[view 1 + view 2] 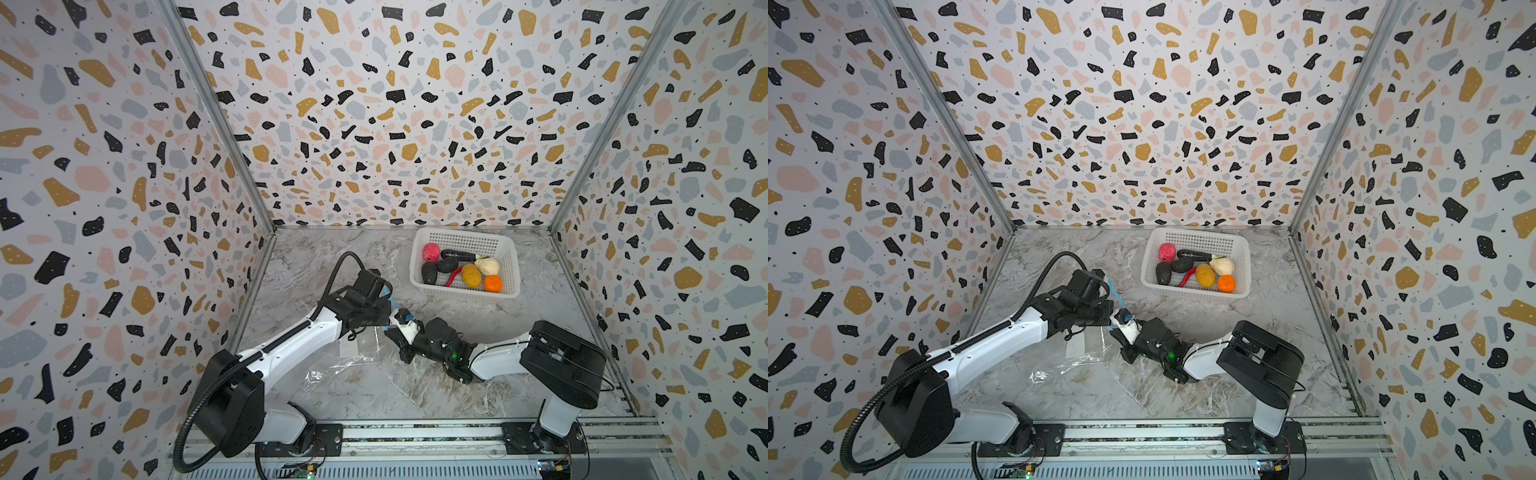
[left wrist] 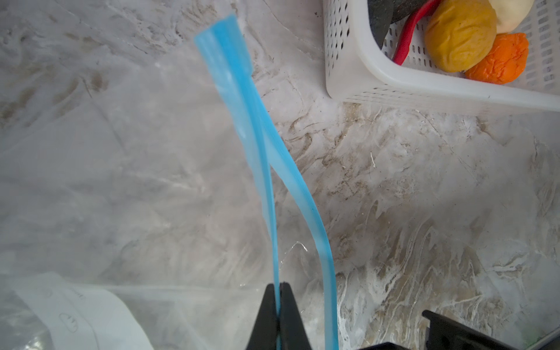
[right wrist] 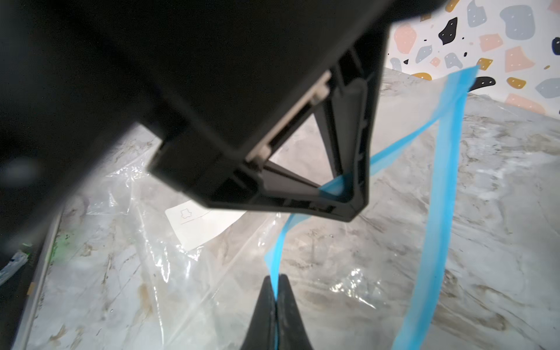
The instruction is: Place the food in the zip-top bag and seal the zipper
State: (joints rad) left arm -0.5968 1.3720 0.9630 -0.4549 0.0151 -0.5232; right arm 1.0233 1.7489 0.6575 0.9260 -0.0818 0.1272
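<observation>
The zip-top bag (image 1: 332,368) lies crinkled on the marble table between my arms, its white label (image 3: 203,225) facing up. The zipper (image 2: 242,121) shows as two light-blue strips that stand apart. My left gripper (image 2: 278,289) is shut on one strip. My right gripper (image 3: 276,281) is shut on a blue strip too, close beside the left gripper's fingers (image 3: 351,169). The food (image 1: 471,275) lies in the white basket (image 1: 465,293): pink ball, cream ball, yellow ball, orange ball, red chili, dark pieces.
The basket stands at the back right of the table, just beyond both grippers (image 1: 1112,320). Terrazzo-patterned walls close the table on three sides. A metal rail (image 1: 415,432) with both arm bases runs along the front edge.
</observation>
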